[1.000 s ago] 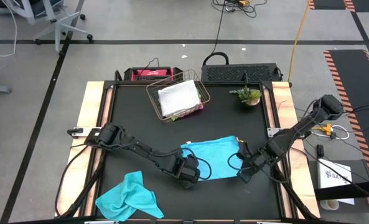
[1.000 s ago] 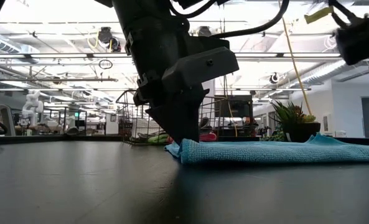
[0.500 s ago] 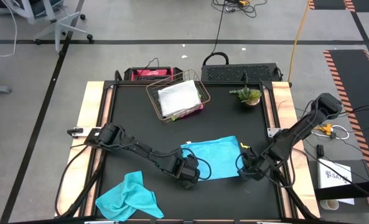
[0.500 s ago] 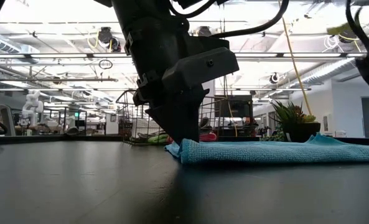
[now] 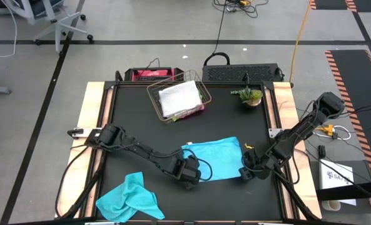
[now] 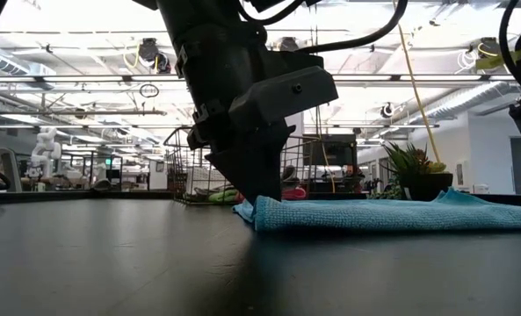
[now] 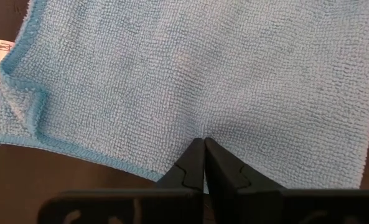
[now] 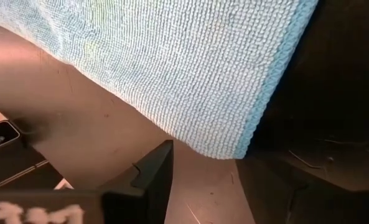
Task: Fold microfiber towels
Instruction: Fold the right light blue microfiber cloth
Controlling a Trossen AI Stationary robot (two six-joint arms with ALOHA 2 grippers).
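Grey workshop floor surrounds a black-topped bench (image 5: 135, 119) with pale wooden side rails, seen from above.

Two dark arms reach over the near half of it. Between them lies the flat turquoise towel (image 5: 213, 157), spread as a rough rectangle near the front centre. A second turquoise towel (image 5: 130, 197) sits crumpled at the front left corner, well apart from the first.

Toward the back stands a copper wire basket (image 5: 176, 100), tilted, with a light grey towel (image 5: 177, 97) bundled on top and bits of lime green and pink cloth showing at its lower edge. A small potted plant (image 5: 249, 95) stands right of the basket.

The left gripper (image 7: 203, 144) rests on the flat towel's near left edge, its fingers pressed together with a small pucker of the cloth at their tips; in the low view it stands tip-down on the towel's folded corner. Whether any cloth is actually pinched between them cannot be told.

The right gripper (image 5: 244, 172) sits low just off the flat towel's near right corner. Its wrist view shows that corner's bound edge lying free on the bench, with one dark finger (image 8: 148, 180) beside it and nothing held; the fingers stand apart.
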